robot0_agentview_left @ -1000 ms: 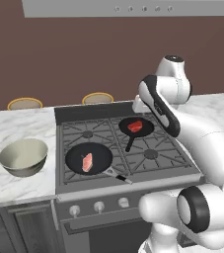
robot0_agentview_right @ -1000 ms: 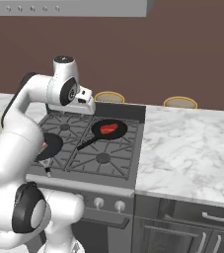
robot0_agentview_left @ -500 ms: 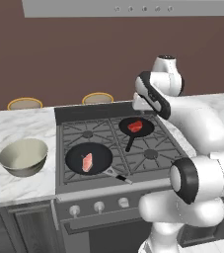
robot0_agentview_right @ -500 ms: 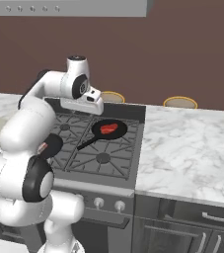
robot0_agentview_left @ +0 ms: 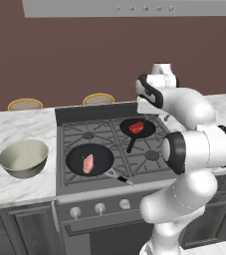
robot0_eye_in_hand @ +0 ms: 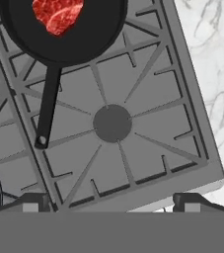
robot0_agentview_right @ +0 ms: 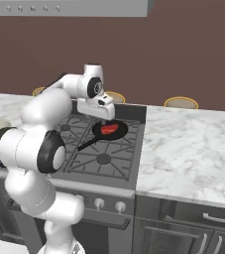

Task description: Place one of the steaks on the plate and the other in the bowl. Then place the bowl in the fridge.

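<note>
Hand view: the claw (robot0_eye_in_hand: 108, 203) hangs spread wide and empty over the stove (robot0_eye_in_hand: 133, 148). Just beyond it, a black pan (robot0_eye_in_hand: 59, 34) holds the red steak (robot0_eye_in_hand: 58, 15). Farther off to its left sit the pink steak (robot0_agentview_left: 88, 163), then the bowl (robot0_agentview_left: 24, 158).

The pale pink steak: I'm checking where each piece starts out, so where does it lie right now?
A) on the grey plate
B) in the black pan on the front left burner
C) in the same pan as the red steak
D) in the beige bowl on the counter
B: the pale pink steak lies in the black pan on the stove's front left burner, while the bowl on the counter holds nothing.
</note>
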### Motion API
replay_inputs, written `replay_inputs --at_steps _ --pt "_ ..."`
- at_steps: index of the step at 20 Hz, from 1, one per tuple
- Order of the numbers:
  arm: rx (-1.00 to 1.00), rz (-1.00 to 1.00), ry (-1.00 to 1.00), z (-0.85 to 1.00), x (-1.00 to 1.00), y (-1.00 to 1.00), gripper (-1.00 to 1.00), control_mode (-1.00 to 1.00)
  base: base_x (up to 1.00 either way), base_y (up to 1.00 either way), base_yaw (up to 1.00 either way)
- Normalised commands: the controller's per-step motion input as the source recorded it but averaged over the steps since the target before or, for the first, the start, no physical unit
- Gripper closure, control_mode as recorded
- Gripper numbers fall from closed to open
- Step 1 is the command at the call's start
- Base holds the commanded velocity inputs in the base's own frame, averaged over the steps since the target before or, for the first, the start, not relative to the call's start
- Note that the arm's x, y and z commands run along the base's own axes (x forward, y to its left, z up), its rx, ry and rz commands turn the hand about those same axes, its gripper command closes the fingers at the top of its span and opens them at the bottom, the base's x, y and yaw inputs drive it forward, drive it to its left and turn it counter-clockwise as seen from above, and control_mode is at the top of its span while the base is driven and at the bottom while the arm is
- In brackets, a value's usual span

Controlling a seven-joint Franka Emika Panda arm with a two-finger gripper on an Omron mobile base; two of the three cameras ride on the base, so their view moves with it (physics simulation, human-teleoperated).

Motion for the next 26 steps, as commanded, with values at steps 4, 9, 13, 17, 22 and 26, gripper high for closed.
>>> replay_inputs --at_steps 4,9,13,17,22,26 --pt "0.0 0.01 0.0 -0.07 0.25 -0.25 -1.0 -1.0 0.0 0.0 0.0" --pt "0.0 0.02 0.0 -0.19 0.31 -0.19 -1.0 -1.0 0.0 0.0 0.0" --pt "0.01 0.04 0.0 -0.15 0.35 -0.03 -1.0 -1.0 0.0 0.0 0.0" --pt "0.0 0.0 0.0 -0.23 0.42 0.0 -1.0 -1.0 0.0 0.0 0.0" --pt "0.0 0.0 0.0 -0.19 0.55 0.03 -1.0 -1.0 0.0 0.0 0.0" --pt "0.0 0.0 0.0 -0.28 0.6 0.0 -1.0 -1.0 0.0 0.0 0.0"
